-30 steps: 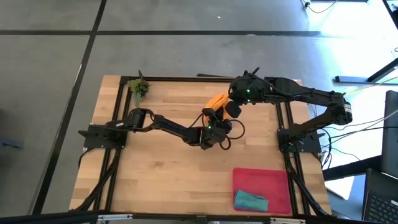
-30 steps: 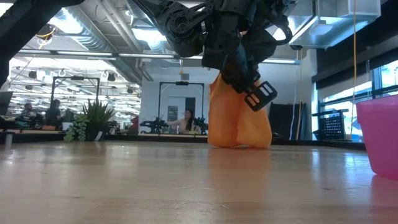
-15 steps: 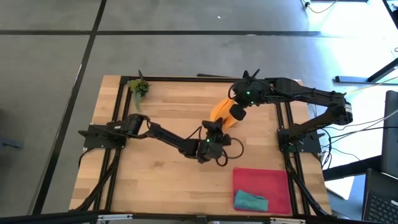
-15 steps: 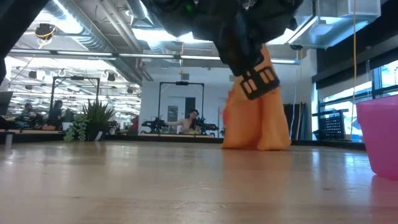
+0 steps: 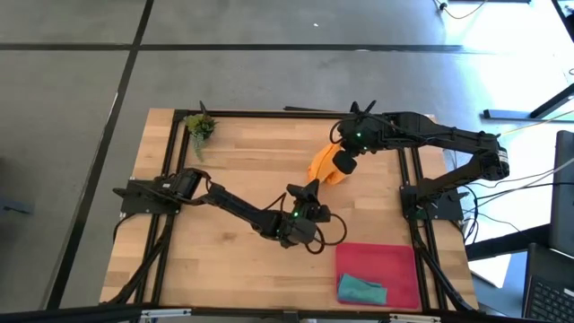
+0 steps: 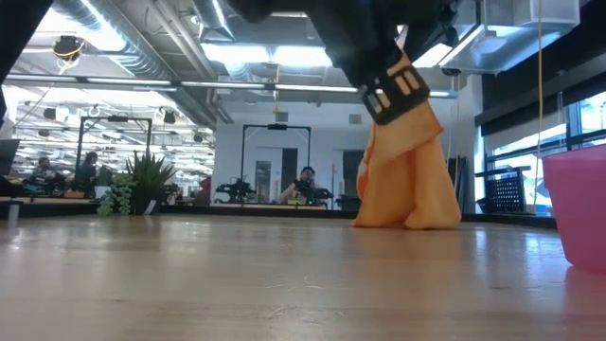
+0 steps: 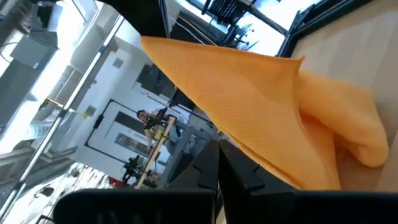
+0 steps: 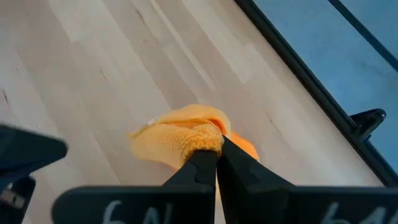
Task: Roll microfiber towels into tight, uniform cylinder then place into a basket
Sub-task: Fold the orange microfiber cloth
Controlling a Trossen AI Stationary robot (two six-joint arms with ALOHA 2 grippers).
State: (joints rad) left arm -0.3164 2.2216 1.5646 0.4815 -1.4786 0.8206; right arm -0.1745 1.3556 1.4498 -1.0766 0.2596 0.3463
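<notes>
The orange towel (image 5: 325, 167) hangs as a bunched cone below my right gripper (image 5: 342, 160), which is shut on its top, toward the table's far right. The towel's lower end (image 6: 407, 220) rests on the wood. My left gripper (image 5: 310, 188) reaches in level from the near left, shut, its tips (image 7: 219, 155) close to the near side of the towel (image 7: 261, 106). The teal towel (image 5: 360, 289) lies rolled in the near end of the red-pink basket (image 5: 381, 256), at the near right. My right gripper pinches the towel's gathered top (image 8: 200, 140) between its two fingers, slanting down from above and from the table's right. Several folds are bunched there. The cloth hangs slack below, its bottom on the table. My left gripper: I cannot tell whether its tips touch the cloth.
A small green plant (image 5: 200, 126) stands at the far left corner. Black frame rails (image 5: 408, 179) run along the table's sides. The basket's pink wall (image 6: 579, 204) rises at the right in the low view. Bare wood (image 5: 224, 260) lies at the near left.
My left gripper has drawn back toward the near edge, away from the orange towel, rolling a little. The towel, earlier stretched between both grippers, now hangs as a cone from my right gripper, and its lower end has shifted toward the near right.
</notes>
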